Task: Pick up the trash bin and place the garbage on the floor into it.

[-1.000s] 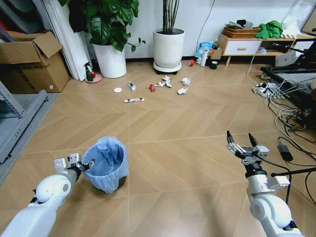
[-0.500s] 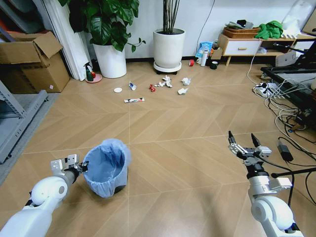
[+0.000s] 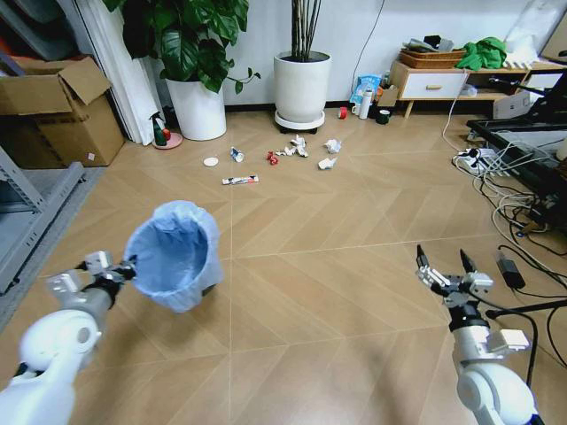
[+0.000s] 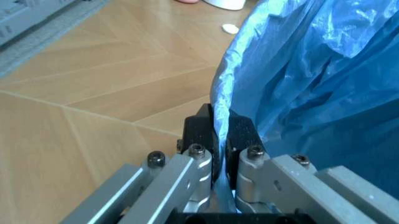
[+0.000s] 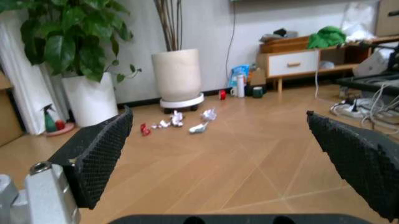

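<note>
The floor [image 3: 354, 230] is light brown wood laid in a herringbone pattern, and it runs from the robot up to the far wall. By that wall stand two big white plant pots, one with broad leaves [image 3: 197, 108] and one with thin stalks [image 3: 302, 86]. A cardboard box [image 3: 55, 108] sits at the left.

The trash bin [image 3: 174, 255], dark and lined with a crinkly light-blue bag, hangs tilted above the floor at the robot's left, its mouth turned toward the robot. The left end effector [image 3: 122, 270] is clenched on the bin's left rim; in the left wrist view its two dark fingers [image 4: 201, 132] pinch the blue bag edge between them.

The right end effector [image 3: 444, 266] hovers well above bare floor at the robot's right, released, its fingers spread wide and holding nothing.

The garbage lies scattered well ahead, near the pots: crumpled white paper wads [image 3: 329, 163], a flat white-red tube [image 3: 240, 180], a red crushed wrapper [image 3: 273, 158], a small blue-white bottle [image 3: 236, 154] and a white round lid [image 3: 211, 162].
</note>
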Controlling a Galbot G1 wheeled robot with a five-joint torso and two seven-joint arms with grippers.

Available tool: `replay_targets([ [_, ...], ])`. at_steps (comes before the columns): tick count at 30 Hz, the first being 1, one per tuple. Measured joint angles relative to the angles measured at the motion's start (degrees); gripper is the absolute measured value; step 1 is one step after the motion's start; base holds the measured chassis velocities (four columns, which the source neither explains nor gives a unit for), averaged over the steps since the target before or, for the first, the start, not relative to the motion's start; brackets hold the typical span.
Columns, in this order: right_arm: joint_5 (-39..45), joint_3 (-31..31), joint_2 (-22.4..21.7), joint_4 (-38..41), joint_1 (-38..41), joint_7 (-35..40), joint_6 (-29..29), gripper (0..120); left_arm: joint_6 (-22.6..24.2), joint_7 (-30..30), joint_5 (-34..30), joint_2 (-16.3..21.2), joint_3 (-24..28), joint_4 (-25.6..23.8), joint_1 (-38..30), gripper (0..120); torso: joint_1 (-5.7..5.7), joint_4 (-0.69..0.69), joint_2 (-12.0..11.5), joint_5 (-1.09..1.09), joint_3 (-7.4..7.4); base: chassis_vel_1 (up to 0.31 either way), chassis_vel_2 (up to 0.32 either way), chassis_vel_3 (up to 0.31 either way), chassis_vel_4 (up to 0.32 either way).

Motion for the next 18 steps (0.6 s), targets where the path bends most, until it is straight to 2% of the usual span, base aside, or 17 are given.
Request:
replay_targets([
  [3, -0.2, 0.2, 0.0, 0.0, -0.8, -0.2, 0.0, 100, -0.3, 0.0, -0.2, 0.1, -0.4, 0.0, 0.2, 0, 0.0, 0.01, 0.0, -0.04, 0.0, 0.0, 0.0, 0.0, 0.0],
  [6, -1.0, 0.9, 0.1, 0.2, -1.7, -0.3, 0.2, 100, -0.5, -0.1, -0.6, 0.1, -0.4, -0.1, -0.6, 0, 0.0, -0.07, 0.0, -0.01, 0.0, 0.0, 0.0, 0.0, 0.0],
  [10, -1.5, 1.0, 0.1, 0.0, -1.7, -0.3, 0.5, 100, -0.5, -0.3, -0.6, 0.1, -0.1, -0.4, -0.4, 0, 0.0, -0.05, 0.0, -0.02, 0.0, -0.025, 0.021, 0.025, -0.03],
  [18, -1.7, 1.0, 0.2, -0.5, -1.4, -0.4, 1.1, 100, -0.4, -0.8, -0.3, -0.2, 0.7, -0.5, -0.5, 0, 0.0, -0.05, 0.0, -0.04, 0.01, -0.122, 0.124, 0.137, -0.135],
])
